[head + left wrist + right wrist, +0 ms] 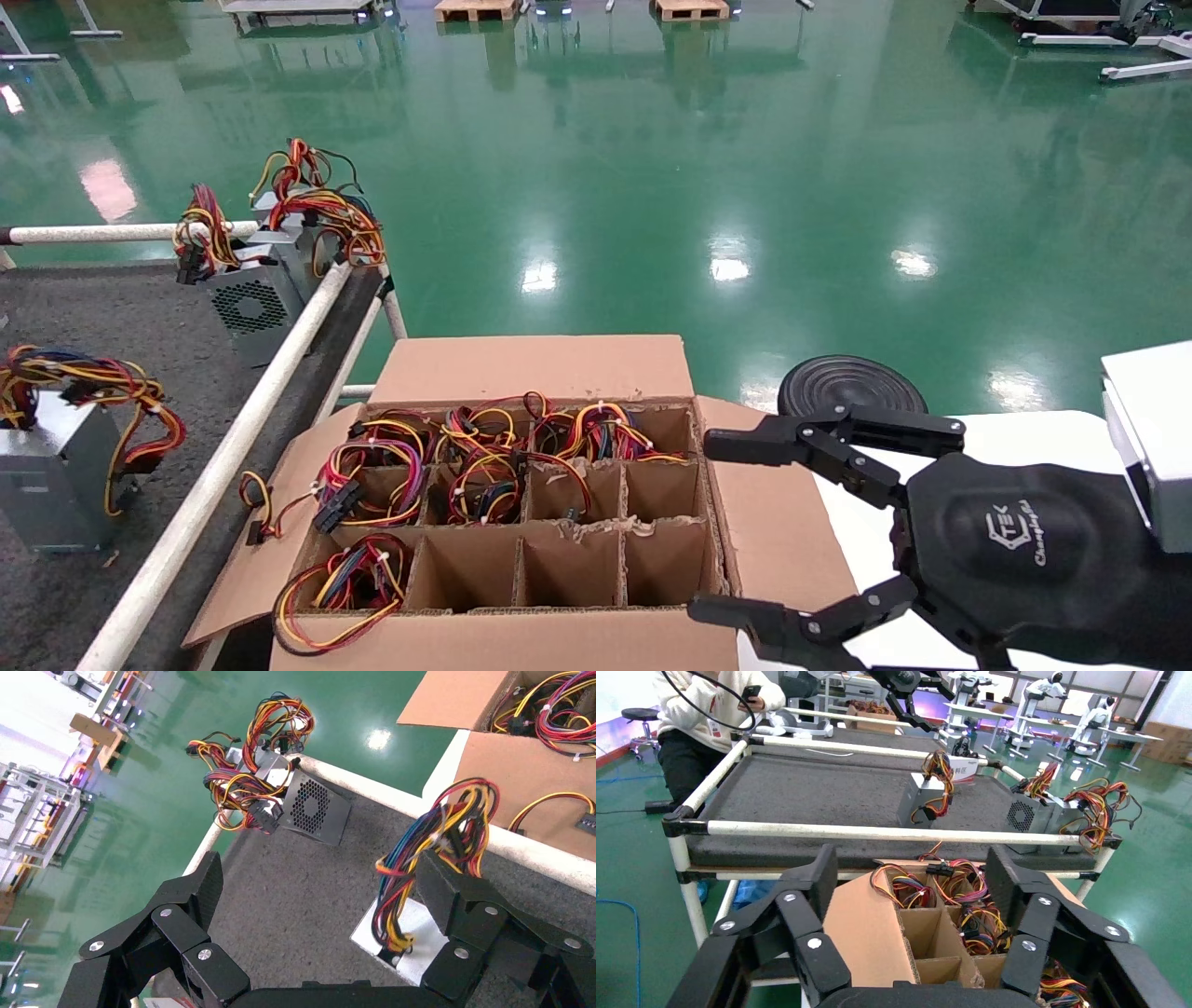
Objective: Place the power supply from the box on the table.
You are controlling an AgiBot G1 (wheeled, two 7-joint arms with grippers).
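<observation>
The brown corrugated cardboard box (521,373) stands with flaps folded out, a cardboard grid splitting it into square cells. The cells along its far row, part of the middle row and its near left corner hold tangled red, yellow, orange and black wire bundles (484,457); the other near cells show only bare cardboard walls.

The plain silver-grey rectangular metal power supply (51,485) sits on the dark grey, rough speckled worktop (102,308), well apart from the box, its coloured wires looped over its top. The worktop is edged by white round tube rails (251,410), one running between the power supply and the box. At the worktop's far corner rests a grey metal unit with a round perforated fan grille (250,308), wires heaped above it.

The black, angular right gripper (736,527) hovers just beside the box's right flap, jaws spread wide and holding nothing. The left gripper (320,910), seen only in the two wrist views, hangs above the worktop with jaws wide, the power supply lying below between them, untouched.

A glossy green floor (745,140) stretches beyond.
</observation>
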